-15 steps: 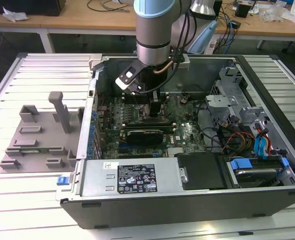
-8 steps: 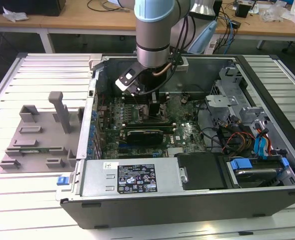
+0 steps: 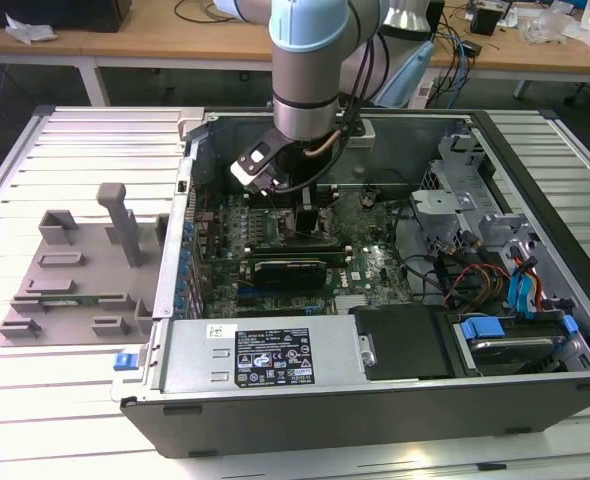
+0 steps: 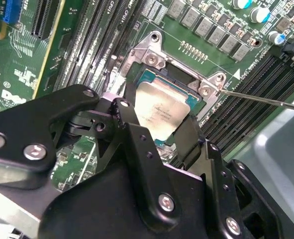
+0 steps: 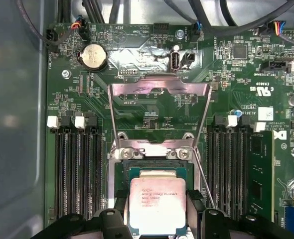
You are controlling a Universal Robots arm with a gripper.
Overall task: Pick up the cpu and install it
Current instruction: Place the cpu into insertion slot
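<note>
We're down inside the open computer case [image 3: 375, 405], which lies on the slatted surface [image 3: 75, 140]. The claw [image 4: 156, 130] is clenched on the cpu [image 5: 157, 201], square over the socket [image 5: 152, 150], though we can't tell if it's seated. The load plate [image 5: 159, 107] stands swung up. Memory slots [image 5: 77, 169] crowd both sides, so there's little room.

Exterior view. A worktop [image 3: 65, 160] of pale, ribbed metal slats spans the foreground, evenly lit, with soft glare along the slats. Behind it runs a light wooden desk [image 3: 175, 35] on white legs [image 3: 93, 82]. The desk carries dark cables [image 3: 200, 10] and crumpled pale wrapping [image 3: 30, 30] toward each end. Dark floor [image 3: 175, 90] shows beneath the desk.
</note>
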